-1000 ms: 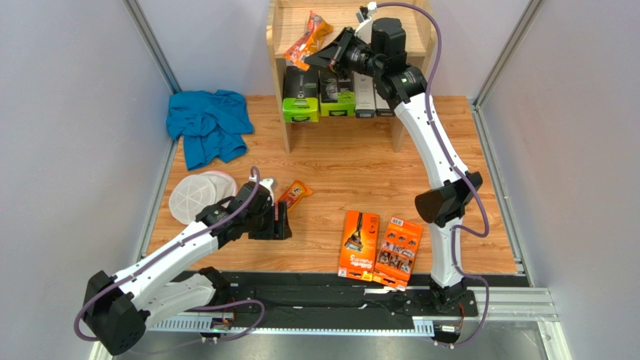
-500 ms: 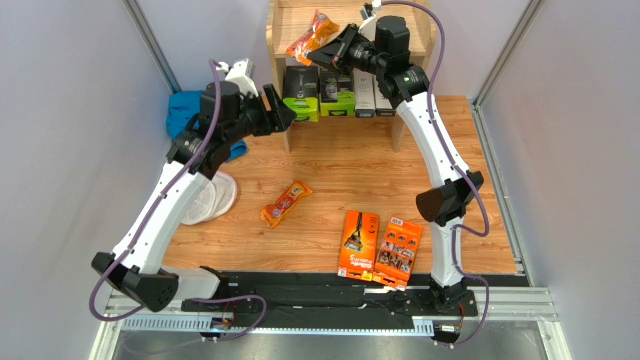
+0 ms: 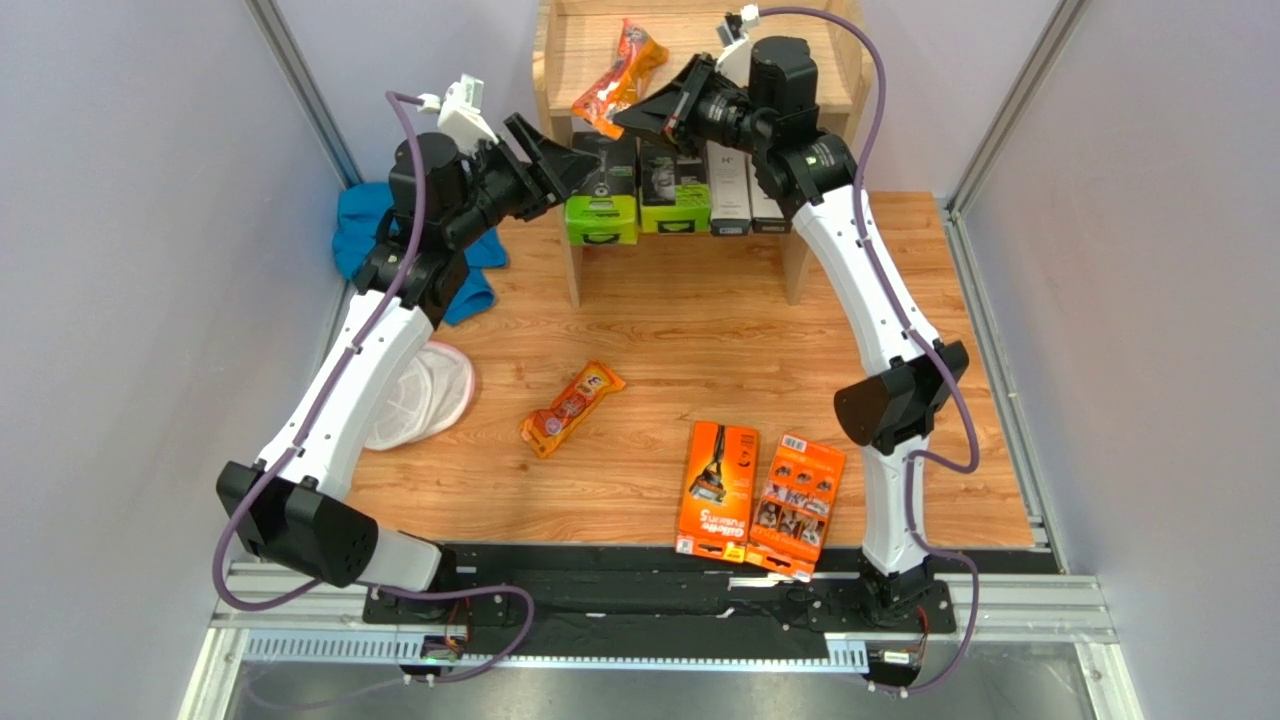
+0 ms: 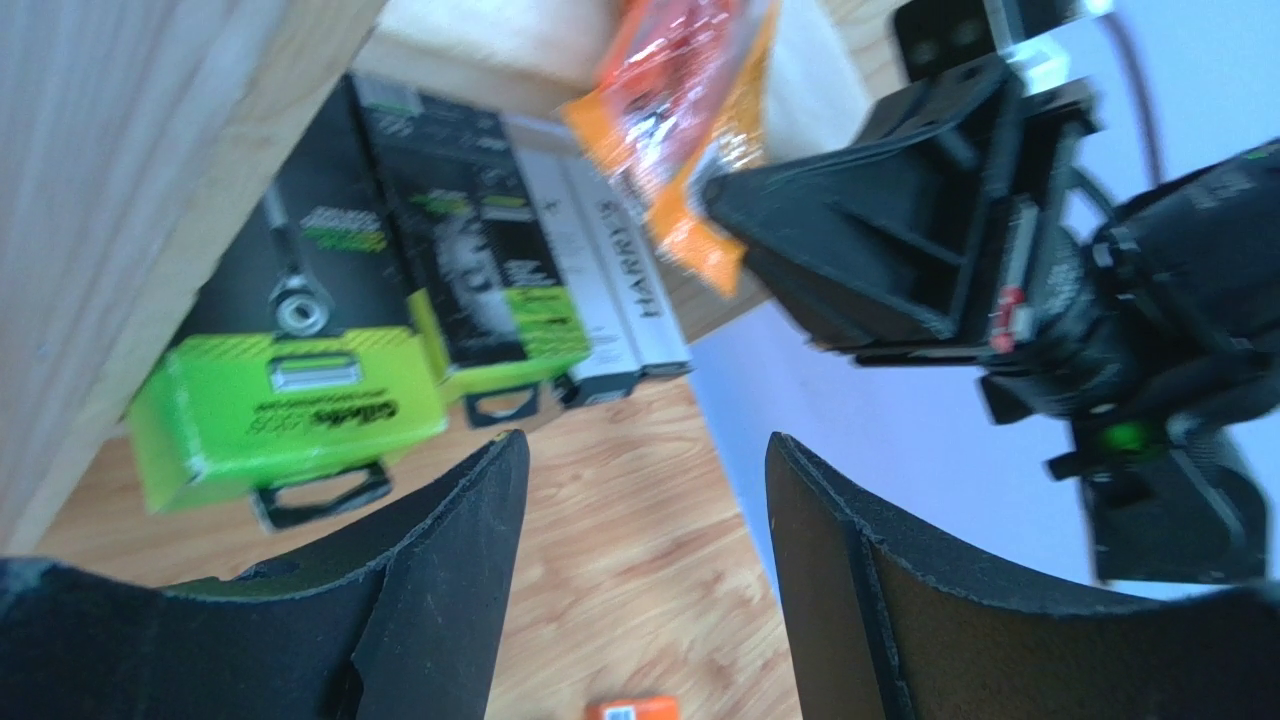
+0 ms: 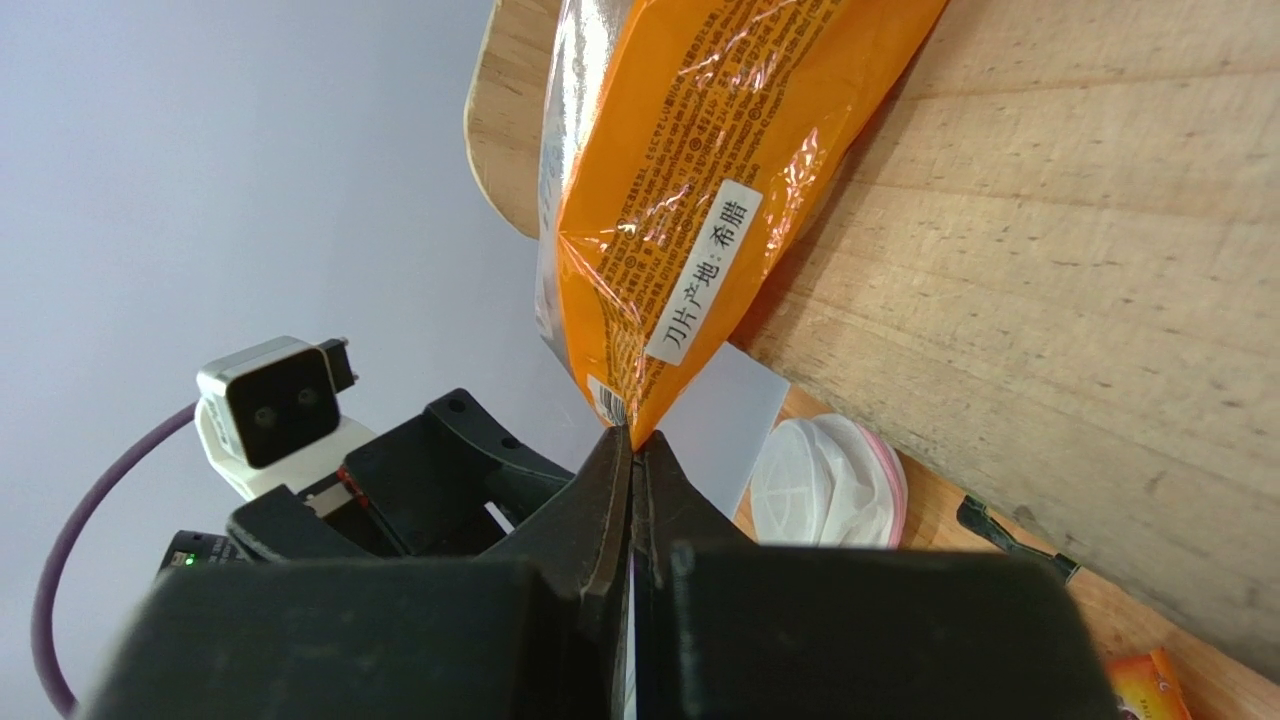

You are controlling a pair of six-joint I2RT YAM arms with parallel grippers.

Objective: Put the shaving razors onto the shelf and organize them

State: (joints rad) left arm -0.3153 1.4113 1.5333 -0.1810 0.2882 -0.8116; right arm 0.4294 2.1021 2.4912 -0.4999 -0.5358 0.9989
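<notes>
Left pincer point(image 3: 571, 155) rose, apart; right pincer point(image 3: 624, 120) clamps orange plastic pack point(image 3: 624, 68), slanting far-right.

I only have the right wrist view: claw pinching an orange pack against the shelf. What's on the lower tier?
Observer: A row of boxes: green boxes at the left, a white HARRY'S box beside them.
Operator: What isn't shelved yet?
Observer: One plastic pack and two flat orange boxes, lying on the table.
Operator: Is the left claw carrying anything while my right claw holds this orange pack?
Observer: No. It is open and empty, hovering by the shelf's left panel.
</notes>
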